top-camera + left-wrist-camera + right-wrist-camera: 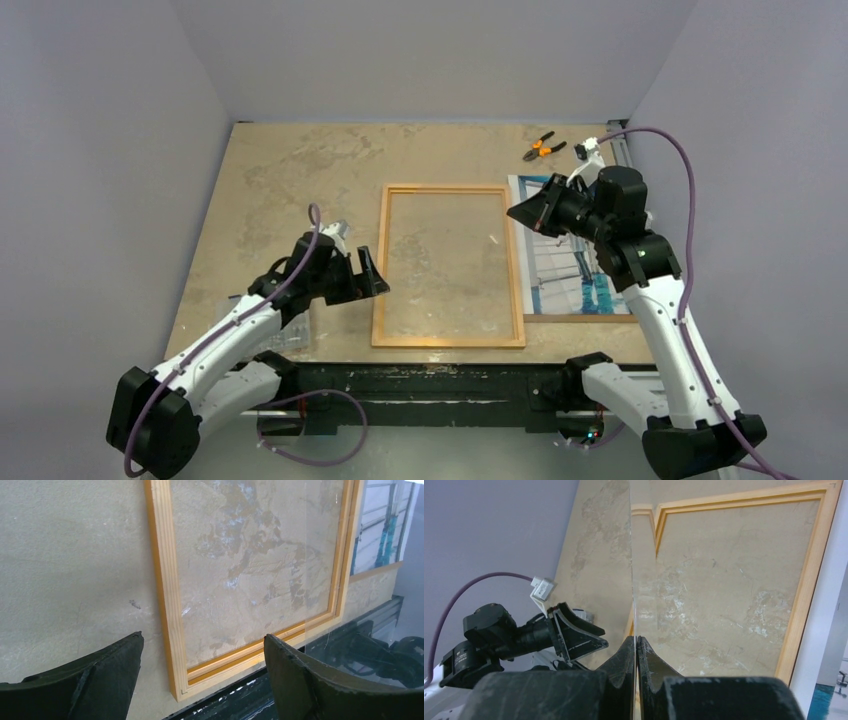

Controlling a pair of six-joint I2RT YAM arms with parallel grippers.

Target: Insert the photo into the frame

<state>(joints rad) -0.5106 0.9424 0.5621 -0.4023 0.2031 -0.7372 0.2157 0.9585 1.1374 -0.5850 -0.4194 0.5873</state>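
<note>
Pinching a clear pane point(633, 580) upright over the frame point(450, 342), your right tool point(637, 650) likely bares the opening for the photo point(590, 285), flat at the frame's 3 o'clock; left tool point(368, 272) gapes wide at 9 o'clock, empty

Top view: the right gripper point(515, 213) and its arm cover the far right corner and part of the right side of the photo point(565, 290). Subject not legible, only blue-white tones.

Right wrist view: the clear pane point(633, 570) pinched in that gripper shows edge-on. From above its outline cannot be traced.

Left wrist view: far end of the frame point(167, 605) cut off at the top edge. The photo is only a strip at the right edge.

Far right, the orange-handled tool point(543, 148) is a pair of pliers.
</note>
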